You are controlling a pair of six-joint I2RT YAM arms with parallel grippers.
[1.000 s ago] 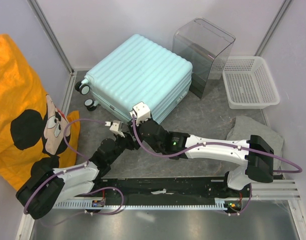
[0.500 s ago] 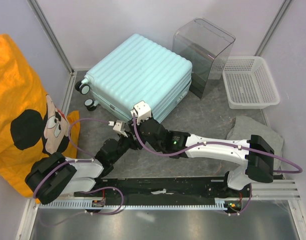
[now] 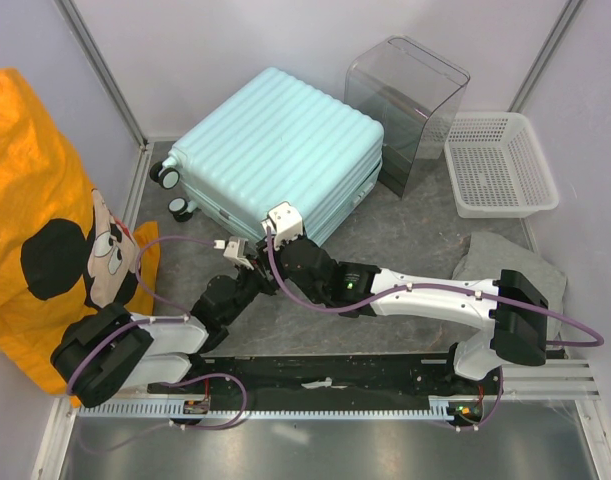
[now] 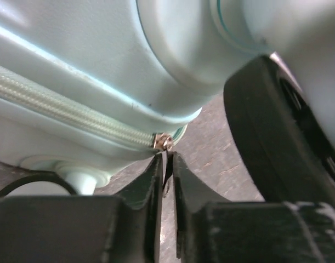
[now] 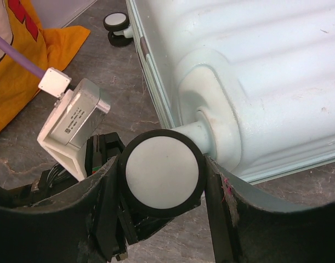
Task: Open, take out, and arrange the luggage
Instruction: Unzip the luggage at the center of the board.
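The mint ribbed luggage point(image 3: 275, 155) lies flat and zipped at the back of the table. At its near corner, my left gripper point(image 4: 167, 160) is shut on the thin zipper pull point(image 4: 168, 174) hanging from the metal slider point(image 4: 164, 141). In the top view the left gripper point(image 3: 247, 256) sits just below that corner. My right gripper point(image 5: 163, 167) is shut on the black-and-white spinner wheel point(image 5: 162, 183) of the same corner, a finger pressed to each side. The right gripper point(image 3: 285, 240) is hidden under its wrist in the top view.
A clear plastic box point(image 3: 405, 95) stands right of the luggage, beside a white mesh basket point(image 3: 500, 165). Grey cloth point(image 3: 505, 262) lies at the right. An orange Mickey cloth point(image 3: 45, 220) fills the left side. Two more wheels point(image 3: 173, 192) stick out at the luggage's left.
The left jaws have closed onto the zipper pull. The left arm's base link swung round earlier. The right arm keeps its hold on the wheel, unmoved.
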